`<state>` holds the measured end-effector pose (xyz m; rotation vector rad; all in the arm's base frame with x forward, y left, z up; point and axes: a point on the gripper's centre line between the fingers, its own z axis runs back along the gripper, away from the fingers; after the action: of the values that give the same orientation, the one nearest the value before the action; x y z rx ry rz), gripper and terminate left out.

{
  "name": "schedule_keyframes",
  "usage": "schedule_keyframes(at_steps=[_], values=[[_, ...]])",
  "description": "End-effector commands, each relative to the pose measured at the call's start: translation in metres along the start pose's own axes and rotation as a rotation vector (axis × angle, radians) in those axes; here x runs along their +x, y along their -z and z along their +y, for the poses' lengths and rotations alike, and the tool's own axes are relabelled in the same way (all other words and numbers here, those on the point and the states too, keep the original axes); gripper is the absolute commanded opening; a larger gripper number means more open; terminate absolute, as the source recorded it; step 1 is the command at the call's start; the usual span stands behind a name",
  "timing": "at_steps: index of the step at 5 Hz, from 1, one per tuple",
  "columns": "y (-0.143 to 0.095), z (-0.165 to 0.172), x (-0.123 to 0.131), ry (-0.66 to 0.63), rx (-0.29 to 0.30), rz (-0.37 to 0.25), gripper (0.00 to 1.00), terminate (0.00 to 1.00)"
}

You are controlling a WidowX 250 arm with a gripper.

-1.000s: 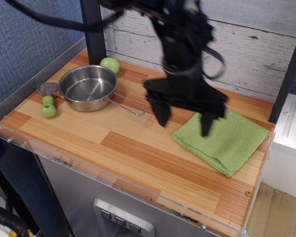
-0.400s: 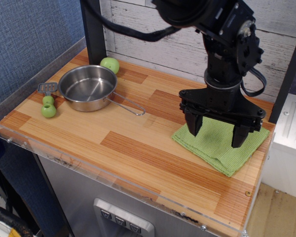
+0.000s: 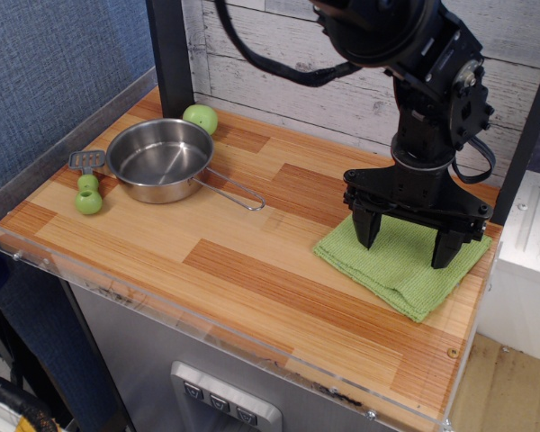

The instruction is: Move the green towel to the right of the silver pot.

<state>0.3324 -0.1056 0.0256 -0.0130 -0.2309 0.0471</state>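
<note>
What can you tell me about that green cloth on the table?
The green towel is a light green, finely knitted cloth, folded into a rough square and lying flat at the right end of the wooden table, well right of the pot. The open gripper is over its back part; contact is unclear.

The black robot gripper point(image 3: 405, 239) covers the far part of the light green folded towel point(image 3: 402, 266). The arm's upper part is cut off by the top edge.

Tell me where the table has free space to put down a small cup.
Bare wood runs between the silver pot and the green towel, and along the front edge. The left end is crowded: pot, green ball, green-handled tool. The open gripper hangs over the towel.
</note>
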Motion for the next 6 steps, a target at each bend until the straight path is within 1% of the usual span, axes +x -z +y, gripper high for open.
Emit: schedule_keyframes(at_steps=[1,2,3,4,6], values=[[0.002,0.005,0.015,-0.021,0.005,-0.030,1.00,0.00],[0.007,0.012,0.011,-0.032,0.016,-0.015,1.00,0.00],[0.013,0.025,0.005,-0.046,0.036,0.000,1.00,0.00],[0.017,0.042,0.004,-0.066,0.061,0.004,1.00,0.00],[0.016,0.072,0.028,-0.148,0.082,-0.022,1.00,0.00]])
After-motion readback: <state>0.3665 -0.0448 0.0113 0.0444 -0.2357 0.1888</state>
